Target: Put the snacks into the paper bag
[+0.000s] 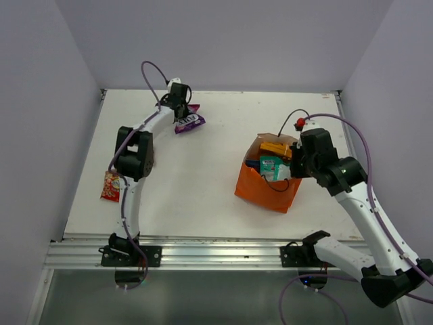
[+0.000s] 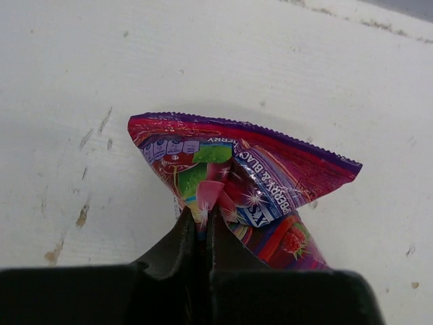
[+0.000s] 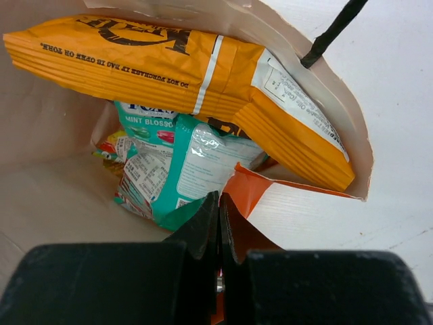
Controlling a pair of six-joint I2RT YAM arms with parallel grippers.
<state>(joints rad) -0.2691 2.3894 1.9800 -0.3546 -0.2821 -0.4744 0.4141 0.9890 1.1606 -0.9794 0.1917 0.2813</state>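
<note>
The paper bag (image 1: pixel 265 193) stands open right of centre in my overhead view. In it I see an orange-yellow packet (image 3: pixel 149 61) lying across the top and a teal-green packet (image 3: pixel 203 162) marked mint beneath it. A sliver of another bright packet (image 3: pixel 107 149) is mostly hidden at the left. My right gripper (image 3: pixel 220 210) sits at the bag's mouth, its fingers pressed together on a folded-in flap of the orange rim. A black cord handle (image 3: pixel 331 30) rises at the upper right of that wrist view. At the upper middle of the overhead view my left gripper (image 1: pixel 181 108) is pinched tight on the middle of the purple-pink packet (image 2: pixel 257 176), which lies on the table (image 1: pixel 196 196) well apart from the bag. A small red packet (image 1: pixel 111 185) lies flat near the left edge, beside the left arm. The tabletop is matt white, scuffed and flecked with brown chips, and pale lilac walls (image 1: pixel 223 40) enclose it on three sides. The packets are glossy, crinkled foil with serrated seams. The bag is stiff paper, pale inside.
</note>
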